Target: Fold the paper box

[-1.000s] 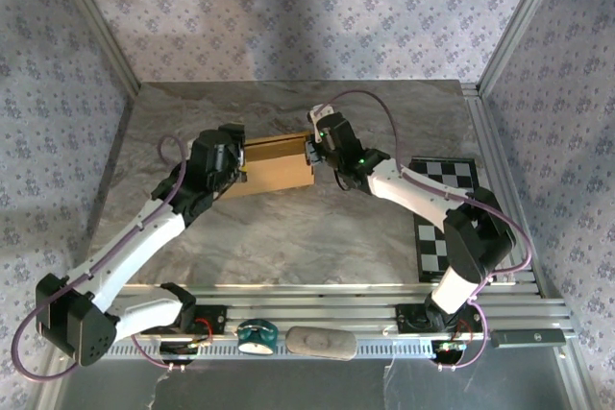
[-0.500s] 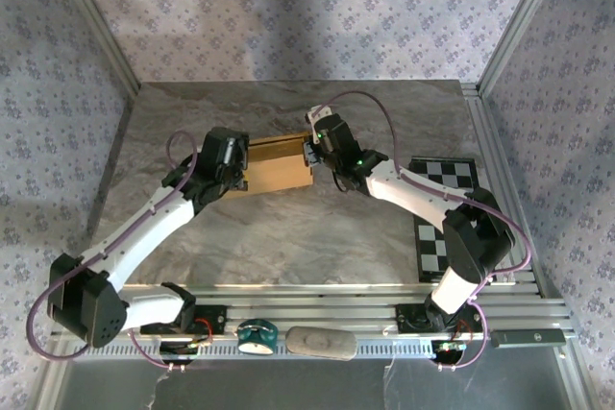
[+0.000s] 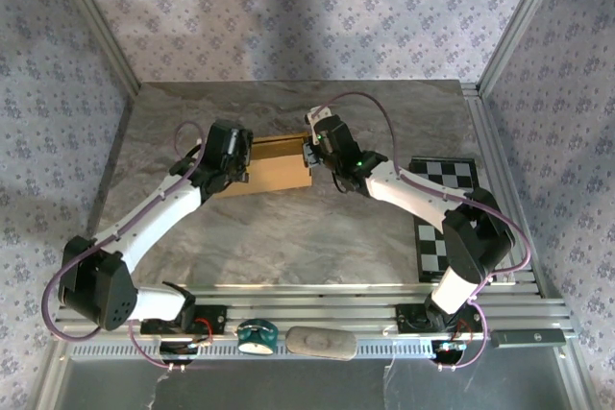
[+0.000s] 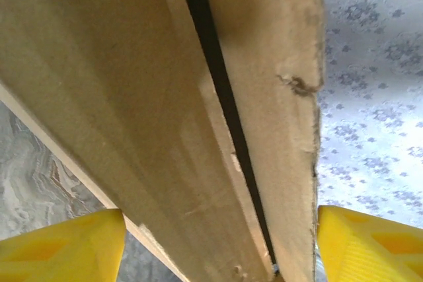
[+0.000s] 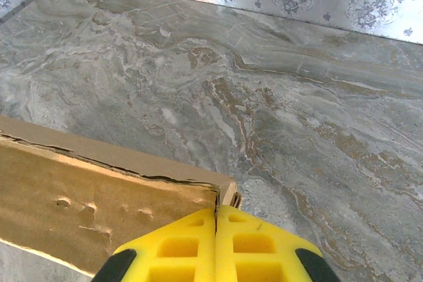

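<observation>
The box (image 3: 279, 168) is plain tan cardboard, shallow, with dented walls and ragged edges. It lies on the table (image 3: 288, 237) toward the far middle, long axis left to right. The left end effector (image 3: 240, 162) straddles its left end, released. The right end effector (image 3: 309, 151) is clenched at the right corner; whether it pinches cardboard is unclear.
</observation>
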